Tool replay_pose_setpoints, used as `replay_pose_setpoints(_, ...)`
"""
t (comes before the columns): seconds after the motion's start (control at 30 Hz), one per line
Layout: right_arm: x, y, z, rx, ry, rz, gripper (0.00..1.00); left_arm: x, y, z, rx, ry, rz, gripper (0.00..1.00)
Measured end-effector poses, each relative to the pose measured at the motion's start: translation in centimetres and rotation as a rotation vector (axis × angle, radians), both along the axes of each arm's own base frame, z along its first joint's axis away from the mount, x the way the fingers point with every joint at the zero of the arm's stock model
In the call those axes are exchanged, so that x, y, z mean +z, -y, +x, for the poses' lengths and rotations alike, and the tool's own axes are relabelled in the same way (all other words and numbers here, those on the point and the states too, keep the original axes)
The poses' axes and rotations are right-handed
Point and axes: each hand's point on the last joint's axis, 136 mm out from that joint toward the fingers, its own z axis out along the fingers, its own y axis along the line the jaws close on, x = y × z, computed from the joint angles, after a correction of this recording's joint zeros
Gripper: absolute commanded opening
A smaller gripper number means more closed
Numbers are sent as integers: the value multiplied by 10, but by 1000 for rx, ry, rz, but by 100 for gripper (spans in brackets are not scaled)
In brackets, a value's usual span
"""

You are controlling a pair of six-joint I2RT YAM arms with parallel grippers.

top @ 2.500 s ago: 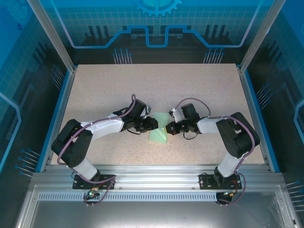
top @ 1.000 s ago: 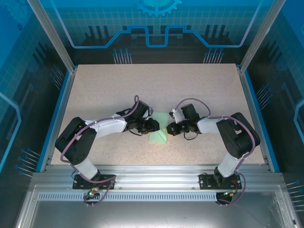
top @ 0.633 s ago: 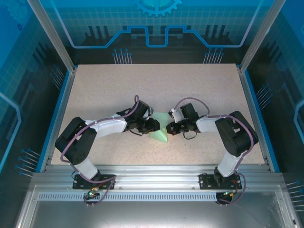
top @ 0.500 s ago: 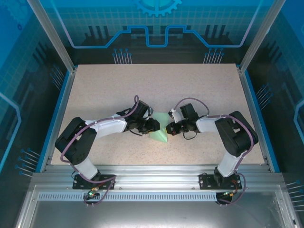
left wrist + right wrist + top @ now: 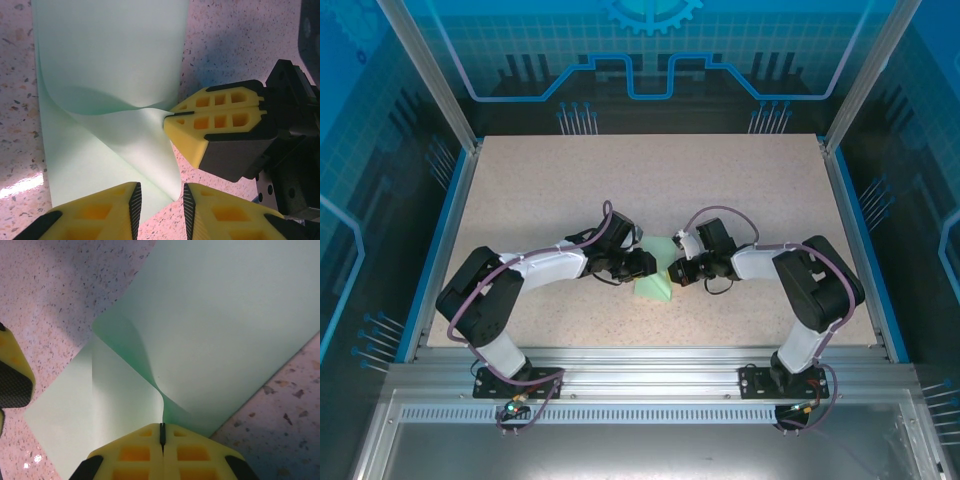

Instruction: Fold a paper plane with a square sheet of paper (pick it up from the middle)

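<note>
Paper status: square sheet of paper lies mid-table between the two arms, one flap curled up off the speckled tabletop; right gripper is closed tight on a pinched ridge at the sheet's edge; left gripper is held low just beside it with jaws apart, nothing clamped, the sheet's corner lying at the gap.

Risks, as judged: the pinch is small and taken at the edge, so the thin paper could be torn or pulled free by any sideways tug; the crease could be set off-line, since the curl is loose and the flat part is not pinned; the whole sheet could be dragged over the smooth top.

Obstructions: the two sets of yellow fingertips are near each other, so contact is likely if either is advanced carelessly; blue enclosure walls and front rail are well apart from the work.
</note>
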Motion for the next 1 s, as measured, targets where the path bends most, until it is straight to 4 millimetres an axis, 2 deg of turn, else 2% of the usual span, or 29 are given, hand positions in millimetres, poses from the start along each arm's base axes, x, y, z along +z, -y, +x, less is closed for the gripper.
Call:
replay_pose_setpoints(0.37,-2,0,0,-4,5,-15,0,0,0,0,0,0,0,32)
replay_pose_setpoints(0.5,-2,-1,-1,-2,12,-18,1,0,0,0,6,-3,-3,28)
replay_pose_setpoints(1.0,2,1,-12,-28,15,-19,1,3,2,5,25,7,-15,27)
